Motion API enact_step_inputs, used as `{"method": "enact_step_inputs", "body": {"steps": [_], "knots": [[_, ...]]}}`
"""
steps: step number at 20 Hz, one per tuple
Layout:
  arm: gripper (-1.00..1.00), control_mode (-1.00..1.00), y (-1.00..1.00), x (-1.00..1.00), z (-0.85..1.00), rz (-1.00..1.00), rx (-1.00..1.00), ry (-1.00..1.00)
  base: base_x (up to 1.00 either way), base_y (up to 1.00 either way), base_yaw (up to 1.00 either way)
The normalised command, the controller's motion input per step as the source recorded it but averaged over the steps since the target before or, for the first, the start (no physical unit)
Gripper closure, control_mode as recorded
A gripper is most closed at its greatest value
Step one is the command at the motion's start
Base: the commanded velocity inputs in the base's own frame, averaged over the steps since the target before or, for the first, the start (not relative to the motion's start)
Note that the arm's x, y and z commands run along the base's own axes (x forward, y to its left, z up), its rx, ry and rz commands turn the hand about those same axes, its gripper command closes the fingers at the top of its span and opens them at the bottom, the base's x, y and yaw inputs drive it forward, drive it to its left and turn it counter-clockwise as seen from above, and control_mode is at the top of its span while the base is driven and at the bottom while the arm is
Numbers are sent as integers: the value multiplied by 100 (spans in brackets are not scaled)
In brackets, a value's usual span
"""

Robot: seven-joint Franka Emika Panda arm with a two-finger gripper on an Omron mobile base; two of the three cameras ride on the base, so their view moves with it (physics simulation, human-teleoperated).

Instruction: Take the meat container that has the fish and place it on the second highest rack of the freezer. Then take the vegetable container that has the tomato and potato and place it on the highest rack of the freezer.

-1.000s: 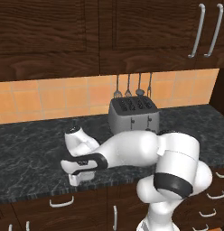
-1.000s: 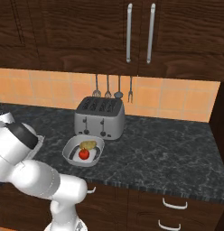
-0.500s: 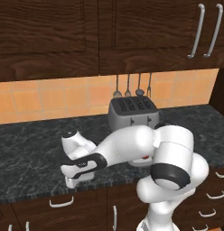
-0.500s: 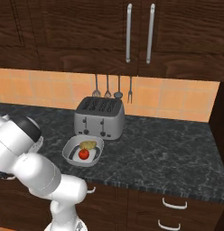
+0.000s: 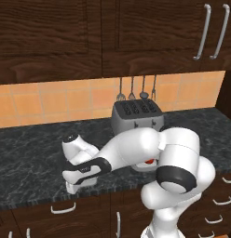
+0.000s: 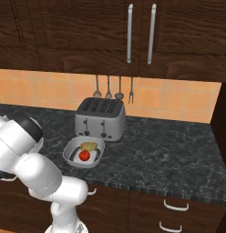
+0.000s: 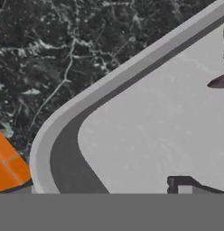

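Note:
The meat container (image 7: 145, 135) is a pale grey tray with a raised rim, seen very close in the hand view. A dark piece of fish (image 7: 218, 82) shows at its right edge. My gripper (image 5: 76, 186) hangs low over the counter's front left, open, with one finger tip (image 7: 179, 184) inside the tray near its corner. The hand hides the tray in the left base view. The vegetable container (image 6: 84, 152), a grey bowl with a red tomato (image 6: 84, 155) and a yellowish potato (image 6: 89, 146), sits in front of the toaster. The freezer is out of view.
A silver toaster (image 6: 100, 118) stands at the back of the dark marble counter (image 6: 160, 150), with utensils hanging on the tiled wall above it. Dark wall cabinets are overhead and drawers below the counter edge. An orange patch (image 7: 7, 164) shows at the hand view's lower left.
The hand has sunk a little lower and slightly left toward the counter's front edge. The jaws stay wide. The vegetable container has not moved.

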Motion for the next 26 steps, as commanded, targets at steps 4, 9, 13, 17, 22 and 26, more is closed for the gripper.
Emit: {"method": "enact_step_inputs", "body": {"steps": [4, 9, 13, 17, 22, 26], "knots": [[100, -100, 0, 0, 0, 0, 0, 0, 0, 0, 0], [100, -100, 0, 0, 0, 0, 0, 0, 0, 0, 0], [100, -100, 0, 0, 0, 12, 0, 0, 0, 0, 0], [100, -100, 0, -13, 19, 12, 0, -2, 0, 0, 0], [100, -100, -7, -33, 69, 8, 0, -2, 0, 0, 0], [100, -100, -48, -22, 64, 17, 0, -9, 0, 0, 0]]}}
